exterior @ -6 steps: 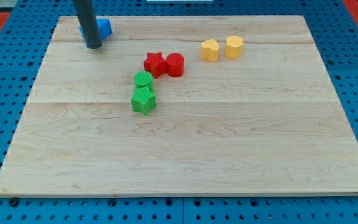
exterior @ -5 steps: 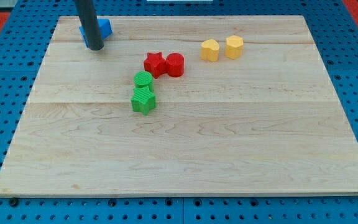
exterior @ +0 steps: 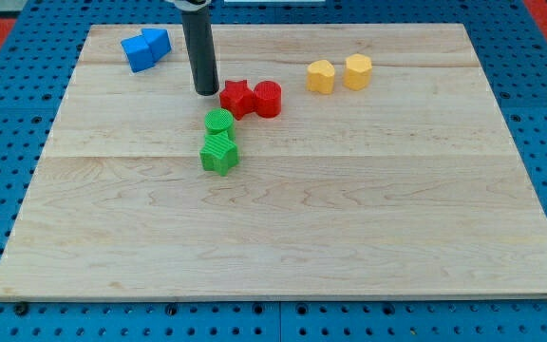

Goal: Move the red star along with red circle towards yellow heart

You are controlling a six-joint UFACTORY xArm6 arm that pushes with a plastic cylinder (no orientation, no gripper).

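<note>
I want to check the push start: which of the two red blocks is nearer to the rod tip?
The red star block: my tip stands just to its left in the view, while the red circle block lies beyond it.

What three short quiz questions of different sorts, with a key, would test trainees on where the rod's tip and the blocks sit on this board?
1. True or false: my tip sits to the view's left of the red star.
2. Which block touches the red star on its right side in the view? A) red circle B) green circle C) yellow heart
3. Fill in: the blue blocks lie near the board's top-____ corner in the view.

Key: 1 true; 2 A; 3 left.
</note>
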